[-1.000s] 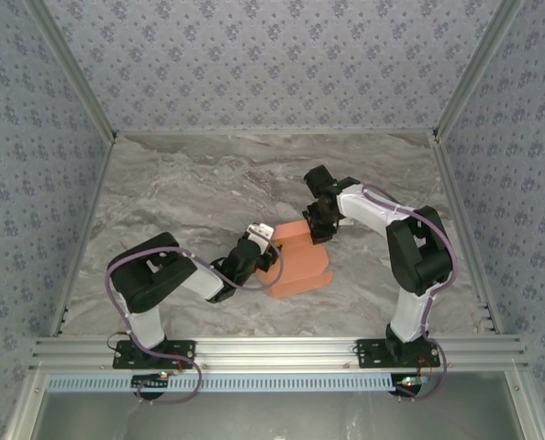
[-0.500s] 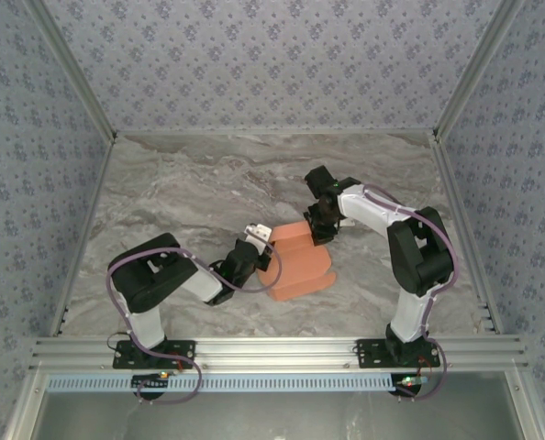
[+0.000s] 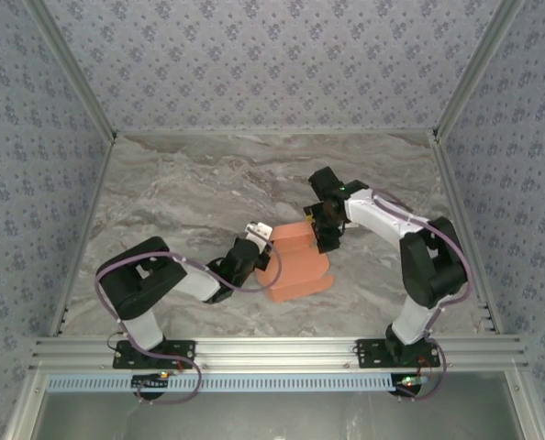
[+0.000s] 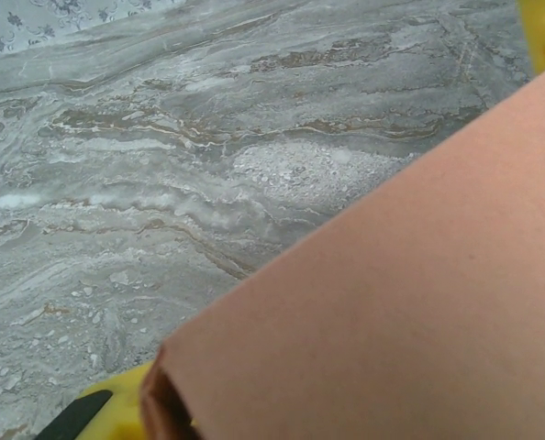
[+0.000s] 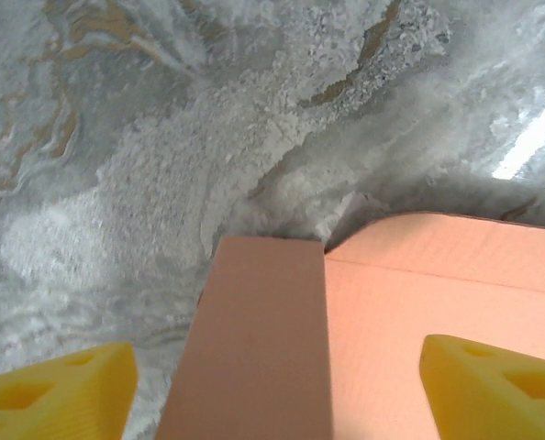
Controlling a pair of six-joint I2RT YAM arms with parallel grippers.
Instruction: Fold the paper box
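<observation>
My right claw (image 3: 326,236) (image 5: 272,390) stood apart, its two yellow fingertips (image 5: 57,390) wide at the lower corners of the right wrist view, clamped on nothing. Between them rose a narrow flap (image 5: 254,348) of the salmon-orange thin cardboard paper box (image 3: 295,261), touching neither fingertip as far as I could see. Just to the right of the flap, a broad flat panel (image 5: 419,284) of the same cardboard ran beneath the right-hand fingertip. Seen from above, this claw hung over the far right corner of the box. My left claw (image 3: 266,257) met the box at its left side. In the left wrist view one yellow finger (image 4: 126,408) showed at the bottom left corner and another at the top right, with a large slanted cardboard face (image 4: 392,302) lying between them. Whether those fingers pressed on the cardboard or merely straddled it, I could not tell. The box sat near the middle of the grey marbled surface (image 3: 181,192), between my two claws, its far end raised and its near part sloping down toward me. Around the surface on three sides stood blue-grey patterned walls (image 3: 254,64).
</observation>
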